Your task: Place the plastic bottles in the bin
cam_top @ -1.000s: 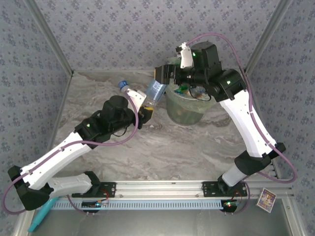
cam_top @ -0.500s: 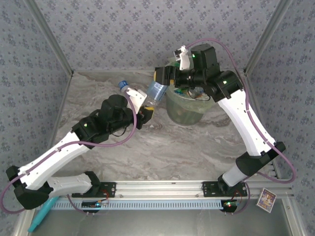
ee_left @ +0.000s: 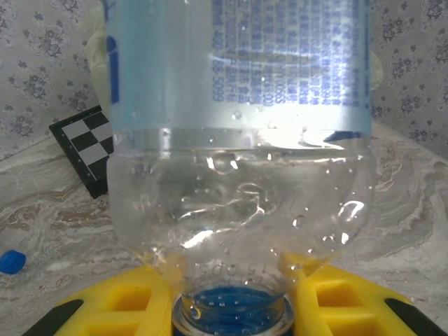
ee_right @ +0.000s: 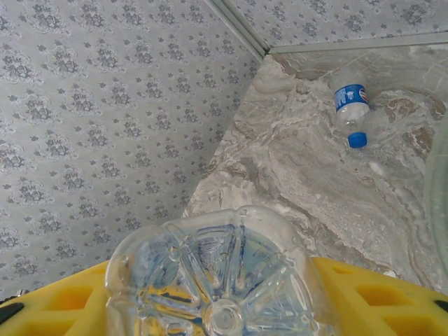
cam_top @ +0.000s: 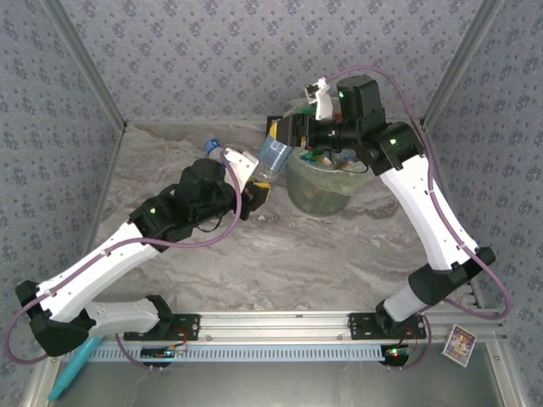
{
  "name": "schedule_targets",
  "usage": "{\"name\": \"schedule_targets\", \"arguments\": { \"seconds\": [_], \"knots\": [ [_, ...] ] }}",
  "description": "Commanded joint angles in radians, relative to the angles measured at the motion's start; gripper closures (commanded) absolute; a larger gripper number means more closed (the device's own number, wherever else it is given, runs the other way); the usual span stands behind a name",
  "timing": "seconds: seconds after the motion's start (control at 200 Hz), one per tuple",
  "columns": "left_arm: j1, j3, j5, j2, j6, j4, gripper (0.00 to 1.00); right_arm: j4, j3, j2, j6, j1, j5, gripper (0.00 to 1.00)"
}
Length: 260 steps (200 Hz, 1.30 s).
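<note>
Passing a bottle (cam_top: 273, 154) arm to arm, by my reading; it hangs in the air just left of the bin (cam_top: 324, 197) rim, not over the opening yet. Left gripper (cam_top: 256, 193) clenched on the neck, blue cap down between its yellow fingers (ee_left: 119, 308) in the left wrist view; bottle clear, blue label, a few drops inside. Right gripper (cam_top: 285, 134) at the other end; the right wrist view has the ribbed base sitting between its yellow pads (ee_right: 364, 294), close on both sides; cannot tell whether they press or merely flank. Spare bottle (ee_right: 350, 110) lies on the counter (cam_top: 322, 254) well apart, toward the far wall.

Risks: if left lets go before right has a firm hold, bottle drops to the counter beside the bin, not in it; base is round, slick and thin-walled, so a pinch there may squirt it out or crush it; both arms pulling at once could twist it loose; bin rim near enough for the right wrist to knock.
</note>
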Motion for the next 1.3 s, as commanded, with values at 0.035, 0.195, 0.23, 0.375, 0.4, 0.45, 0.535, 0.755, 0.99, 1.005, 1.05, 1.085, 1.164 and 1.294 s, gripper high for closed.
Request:
{"name": "schedule_targets", "arguments": {
  "seconds": [0.035, 0.195, 0.23, 0.375, 0.4, 0.45, 0.535, 0.755, 0.99, 1.005, 1.05, 1.085, 1.164, 1.294],
  "knots": [
    [-0.007, 0.048, 0.034, 0.019, 0.005, 0.04, 0.6, 0.013, -0.014, -0.06, 0.005, -0.013, -0.019, 0.49],
    [-0.007, 0.049, 0.005, 0.014, -0.004, 0.044, 0.2, 0.02, -0.028, -0.106, 0.007, -0.083, 0.027, 0.49],
    [-0.007, 0.045, -0.009, 0.011, -0.006, 0.046, 0.13, 0.016, -0.033, -0.116, 0.008, -0.105, 0.048, 0.49],
    [-0.003, 0.037, -0.049, -0.001, -0.019, 0.043, 0.0, -0.012, -0.042, -0.155, -0.049, -0.165, 0.212, 0.51],
    [0.0, 0.036, -0.054, -0.004, -0.023, 0.043, 0.0, -0.021, -0.04, -0.159, -0.067, -0.17, 0.25, 0.5],
    [0.005, 0.032, -0.064, -0.009, -0.034, 0.042, 0.0, -0.036, -0.034, -0.161, -0.098, -0.18, 0.317, 0.51],
    [0.018, 0.025, -0.079, -0.019, -0.056, 0.04, 0.0, -0.057, -0.024, -0.159, -0.157, -0.194, 0.423, 0.5],
    [0.076, -0.019, -0.095, -0.069, -0.126, 0.045, 0.0, -0.043, -0.048, -0.146, -0.247, -0.22, 0.59, 0.5],
    [0.118, -0.056, -0.083, -0.112, -0.168, 0.05, 0.0, -0.018, -0.079, -0.094, -0.3, -0.227, 0.619, 0.5],
    [0.119, -0.057, -0.084, -0.113, -0.169, 0.048, 0.0, -0.02, -0.08, -0.091, -0.299, -0.226, 0.615, 0.5],
    [0.121, -0.059, -0.084, -0.116, -0.169, 0.044, 0.0, -0.026, -0.087, -0.083, -0.292, -0.22, 0.602, 0.5],
    [0.123, -0.059, -0.087, -0.118, -0.171, 0.043, 0.0, -0.026, -0.099, -0.082, -0.291, -0.213, 0.595, 0.5],
    [0.127, -0.062, -0.088, -0.122, -0.173, 0.039, 0.0, -0.023, -0.133, -0.081, -0.293, -0.196, 0.593, 0.49],
    [0.134, -0.067, -0.085, -0.124, -0.178, 0.042, 0.0, -0.03, -0.183, -0.071, -0.289, -0.19, 0.577, 0.49]
  ]
}}
